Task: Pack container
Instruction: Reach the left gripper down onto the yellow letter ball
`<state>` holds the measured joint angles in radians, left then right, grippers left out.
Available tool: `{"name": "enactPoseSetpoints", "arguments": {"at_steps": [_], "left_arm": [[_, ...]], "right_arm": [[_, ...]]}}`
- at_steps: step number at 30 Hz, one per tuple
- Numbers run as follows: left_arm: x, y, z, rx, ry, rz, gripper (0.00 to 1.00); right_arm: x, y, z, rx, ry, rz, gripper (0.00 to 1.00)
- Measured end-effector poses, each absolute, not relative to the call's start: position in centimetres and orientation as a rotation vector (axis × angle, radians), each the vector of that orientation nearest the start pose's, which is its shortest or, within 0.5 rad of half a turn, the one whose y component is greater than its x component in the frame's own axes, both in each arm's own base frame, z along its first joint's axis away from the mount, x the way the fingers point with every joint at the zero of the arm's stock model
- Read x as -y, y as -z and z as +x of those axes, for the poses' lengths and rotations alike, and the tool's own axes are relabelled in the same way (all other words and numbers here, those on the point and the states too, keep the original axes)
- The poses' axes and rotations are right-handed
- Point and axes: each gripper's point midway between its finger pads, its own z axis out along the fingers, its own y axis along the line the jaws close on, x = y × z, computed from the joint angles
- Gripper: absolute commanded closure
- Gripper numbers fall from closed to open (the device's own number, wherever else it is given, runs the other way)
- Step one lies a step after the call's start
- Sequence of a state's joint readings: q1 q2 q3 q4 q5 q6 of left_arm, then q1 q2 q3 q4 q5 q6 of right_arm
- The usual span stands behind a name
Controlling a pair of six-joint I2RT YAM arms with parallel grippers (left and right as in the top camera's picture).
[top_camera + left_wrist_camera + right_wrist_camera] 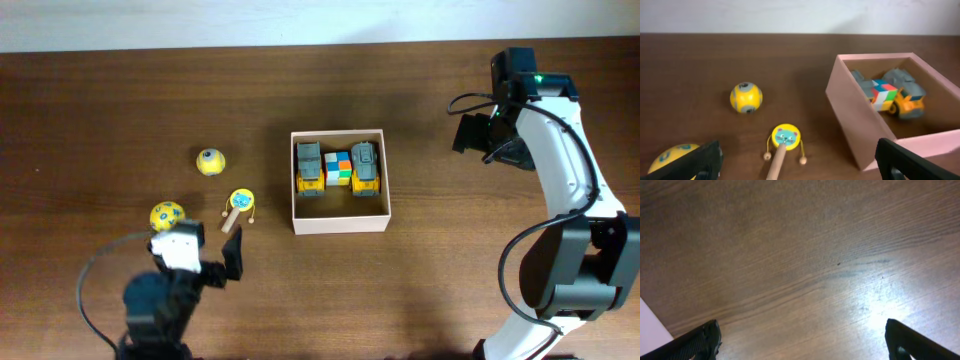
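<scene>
Left jaws stand spread wide and empty, well above the counter (100,110), their fingers (702,161) at the bottom corners of the wrist view. Straight ahead of the gap lies a drum (786,137) with a cat face, its stick running back toward the jaws. Just beside the left finger sits a yellow ball (670,157), and a second ball (746,97) rests farther ahead on that side.

The container (855,117) stands ahead and off to the right-finger side, near the jaws but apart from them, open top up. It is square, so no side is the longer; its walls run square to the counter's edges, and one corner faces the left jaws. Inside, two trucks (309,170) lie side by side by the far wall, their long axes parallel and pointing away from the left jaws, with a cube (338,168) between them. The drum lies off the container's left wall, nearer the jaws.

Right jaws are likewise spread and empty over bare counter, well apart from the container, which lies toward the left arm's side.
</scene>
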<state>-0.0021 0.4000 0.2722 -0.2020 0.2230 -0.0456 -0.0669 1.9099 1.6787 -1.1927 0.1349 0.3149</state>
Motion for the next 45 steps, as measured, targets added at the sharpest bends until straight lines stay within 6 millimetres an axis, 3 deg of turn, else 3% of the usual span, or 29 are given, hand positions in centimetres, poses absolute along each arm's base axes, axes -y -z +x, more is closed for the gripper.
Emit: {"name": "enactPoseSetpoints", "arguments": {"at_steps": [5, 11, 14, 21, 26, 32, 36, 45], "left_arm": [[4.0, -21.1, 28.9, -2.082, 0.263, 0.112, 0.01], [4.1, -23.3, 34.4, -2.289, 0.264, 0.144, 0.01], [4.4, -22.6, 36.8, -2.347, 0.294, 0.148, 0.01], [4.6, -17.4, 39.0, -2.467, 0.331, 0.141, 0.0], [3.2, -13.4, 38.6, -2.609, 0.239, 0.077, 0.01], [-0.3, -10.9, 34.4, -2.813, 0.084, -0.267, 0.01], [-3.0, -10.5, 32.7, -2.85, 0.002, -0.465, 0.01], [-7.0, -10.9, 33.3, -2.759, -0.193, -0.604, 0.01]], "right_arm": [[4.9, -12.3, 39.3, -2.919, 0.172, 0.58, 0.01], [4.9, -12.2, 39.2, -2.923, 0.173, 0.579, 0.01], [4.9, -12.2, 39.2, -2.923, 0.172, 0.579, 0.01], [4.9, -12.2, 39.2, -2.922, 0.173, 0.579, 0.01], [4.9, -12.2, 39.2, -2.923, 0.173, 0.579, 0.01], [4.9, -12.2, 39.2, -2.923, 0.173, 0.579, 0.01], [4.9, -12.2, 39.2, -2.922, 0.173, 0.579, 0.01], [4.9, -12.2, 39.2, -2.923, 0.173, 0.579, 0.01]]}}
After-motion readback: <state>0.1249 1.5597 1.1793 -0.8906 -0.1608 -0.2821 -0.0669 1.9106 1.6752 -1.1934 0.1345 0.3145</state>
